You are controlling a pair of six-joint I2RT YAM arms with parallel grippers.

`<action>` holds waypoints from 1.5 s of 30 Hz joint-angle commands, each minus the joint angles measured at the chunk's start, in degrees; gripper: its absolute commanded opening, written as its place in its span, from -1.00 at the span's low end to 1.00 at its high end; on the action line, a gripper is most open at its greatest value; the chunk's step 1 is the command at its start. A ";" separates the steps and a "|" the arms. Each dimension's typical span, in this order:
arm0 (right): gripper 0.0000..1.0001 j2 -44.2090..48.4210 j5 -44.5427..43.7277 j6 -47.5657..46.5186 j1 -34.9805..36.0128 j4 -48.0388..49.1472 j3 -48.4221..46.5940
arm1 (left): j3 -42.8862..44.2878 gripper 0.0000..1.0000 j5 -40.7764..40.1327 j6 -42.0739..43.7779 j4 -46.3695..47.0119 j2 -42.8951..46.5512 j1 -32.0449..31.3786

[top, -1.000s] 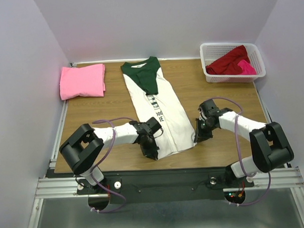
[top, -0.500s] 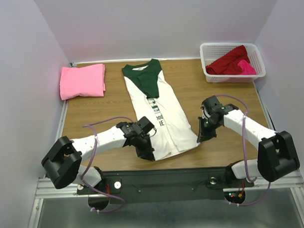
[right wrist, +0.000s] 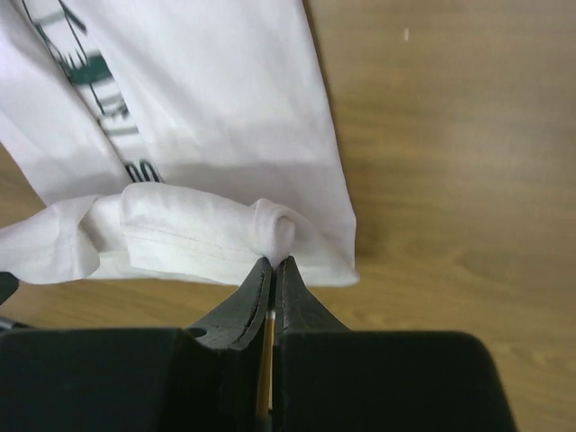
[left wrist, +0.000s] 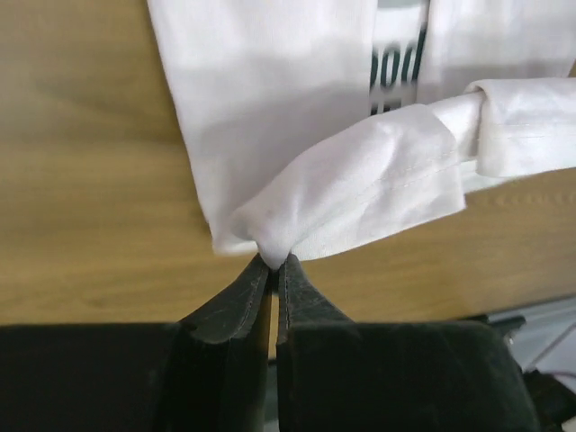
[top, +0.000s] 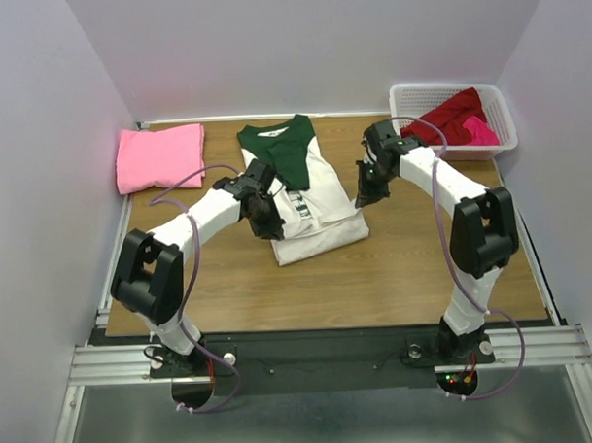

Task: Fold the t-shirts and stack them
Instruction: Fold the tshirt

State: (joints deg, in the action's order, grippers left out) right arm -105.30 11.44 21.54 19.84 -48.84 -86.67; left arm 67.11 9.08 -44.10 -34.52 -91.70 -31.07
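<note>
Since the earlier frame I have carried the hem of the white t-shirt (top: pixel 321 237) away from me over its own body, my left gripper (top: pixel 264 218) and right gripper (top: pixel 365 193) flanking it, collar straight ahead; left wrist: jaws pinched shut on a hem corner (left wrist: pixel 297 225); right wrist: likewise, on the rolled corner (right wrist: pixel 273 227).

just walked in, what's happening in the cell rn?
Mid-fold on the white tee. The left gripper and right gripper each have their jaws shut on a hem corner, with the hem doubled up over the shirt's middle on the table. A folded pink tee lies at the far left. A dark red tee and a magenta tee sit in the basket at far right.
</note>
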 commanded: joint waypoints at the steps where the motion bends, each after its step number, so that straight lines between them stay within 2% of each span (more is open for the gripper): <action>1: -0.99 -5.42 -0.81 -2.29 -0.24 0.06 -9.46 | 6.96 -1.00 -4.50 7.79 -2.39 -4.96 3.55; 5: -0.99 -11.84 -0.90 -3.17 -0.24 0.06 -20.07 | 9.44 -1.00 -5.83 8.85 -0.55 -6.82 8.46; 13: -0.99 -17.48 -0.89 -4.23 -0.32 1.02 -26.00 | 12.34 -1.00 -7.76 11.05 2.96 -9.20 10.68; 19: -0.99 -19.59 -1.07 -4.58 -0.24 6.91 -25.65 | 10.50 -1.00 -10.66 12.63 10.08 -12.09 10.77; 32: -0.94 -22.76 -1.33 -4.40 -0.24 9.46 -25.74 | 10.67 -1.00 -11.72 13.24 12.72 -14.82 11.21; 34: -0.88 -22.94 -1.34 -4.40 -0.24 9.73 -25.74 | 10.85 -0.96 -11.72 13.33 12.90 -15.35 11.12; 36: -0.71 -22.85 -1.42 -4.23 -0.24 9.82 -25.83 | 10.94 -0.82 -11.54 13.42 12.81 -15.35 11.21; 37: -0.50 -22.59 -1.34 -4.14 -0.24 9.90 -26.17 | 11.11 -0.58 -11.37 13.34 12.81 -14.91 11.29; 39: -0.30 -21.97 -1.16 -3.70 -0.24 10.25 -26.53 | 11.29 -0.35 -11.80 13.07 12.90 -13.78 11.21; 40: -0.24 -21.19 -1.16 -3.44 -0.24 10.52 -26.70 | 11.46 -0.10 -12.15 12.81 12.90 -12.55 11.21; 41: -0.08 -20.74 -1.16 -2.91 -0.24 10.87 -27.14 | 11.98 0.19 -12.94 12.89 12.64 -11.84 11.29; 43: 0.11 -19.26 -1.68 -2.29 -0.24 11.39 -27.50 | 12.95 0.51 -13.82 12.63 12.11 -9.39 11.29; 45: 0.20 -17.84 -1.51 -1.50 -0.24 11.83 -27.15 | 13.48 0.81 -15.14 12.46 10.98 -6.67 11.29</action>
State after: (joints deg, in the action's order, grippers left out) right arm -128.49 10.70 18.46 19.88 -40.88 -110.96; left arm 77.36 -2.28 -31.66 -22.37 -107.02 -20.23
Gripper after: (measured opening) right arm 0.564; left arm 0.780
